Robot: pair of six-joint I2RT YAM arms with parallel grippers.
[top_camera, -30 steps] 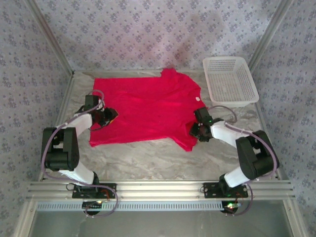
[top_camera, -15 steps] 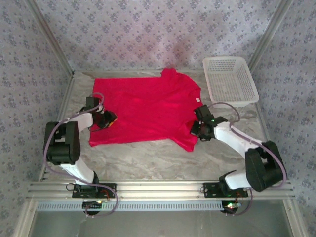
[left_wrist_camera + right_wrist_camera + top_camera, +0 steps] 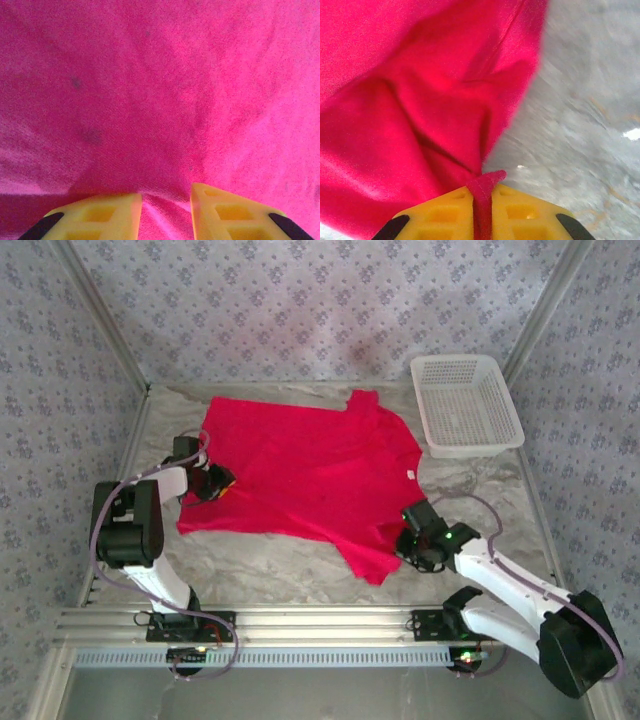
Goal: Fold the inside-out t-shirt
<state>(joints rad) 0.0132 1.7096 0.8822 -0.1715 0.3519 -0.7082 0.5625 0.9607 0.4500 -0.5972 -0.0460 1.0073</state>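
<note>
The inside-out t-shirt (image 3: 300,465) lies spread flat on the table (image 3: 260,562), turned sideways to the arms. Its long axis runs left to right, with the straight hem edge at the robot's left and the neck end, marked by the small white tag (image 3: 410,474), pointing right toward the white mesh basket (image 3: 465,405), which stands apart beyond it. One sleeve reaches to the far side, and the other trails to the near right. That near sleeve is the part that matters, because the right gripper (image 3: 412,543) sits at its tip with the cloth lying away from it to the left and farther back. In the right wrist view the yellow fingers (image 3: 440,215) are pressed together on a thin ridge of red fabric, which fans out taut ahead of them. The left gripper (image 3: 222,480) rests at the hem edge, midway along it. Its fingers (image 3: 100,215) stand a narrow gap apart with red cloth between them (whether they truly pinch it I cannot tell). Each arm is nearer its own end, so a fold would probably carry one end across along that left-right axis.
</note>
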